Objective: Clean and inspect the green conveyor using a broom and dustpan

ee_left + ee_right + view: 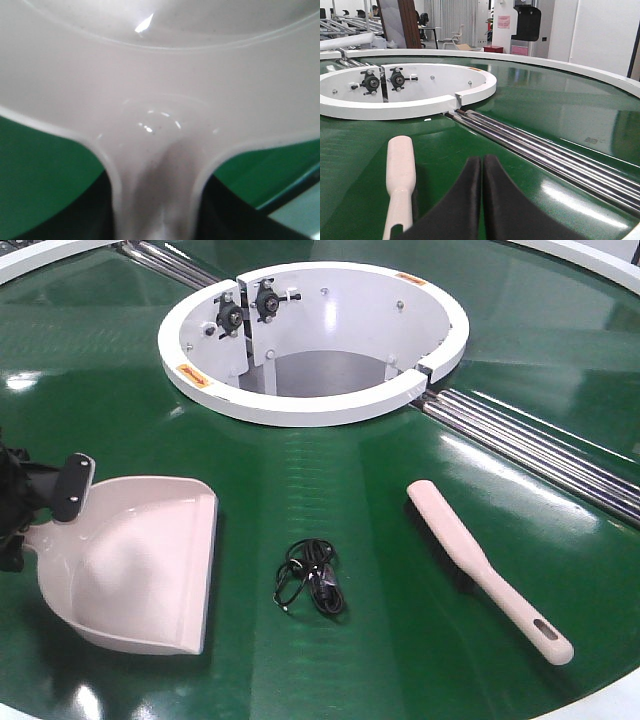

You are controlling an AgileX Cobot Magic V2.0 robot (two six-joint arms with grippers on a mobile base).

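The left hand [60,502] is being shown at the front view's left edge as a matte black assembly. One finger pad [73,487] is being seen as a flat black plate with rounded corners and a pale grey rim. In the left wrist view, its fingers [97,220] are being rendered only as dark, blurred shapes. The right hand [482,167] is being shown as two smooth black fingers [455,210], broad below and tapering to rounded tips.

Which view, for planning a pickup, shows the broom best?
The exterior front-facing view: the whole broom lies on the green conveyor, handle hole included. The right wrist view shows all but its handle end; the left wrist view shows none.
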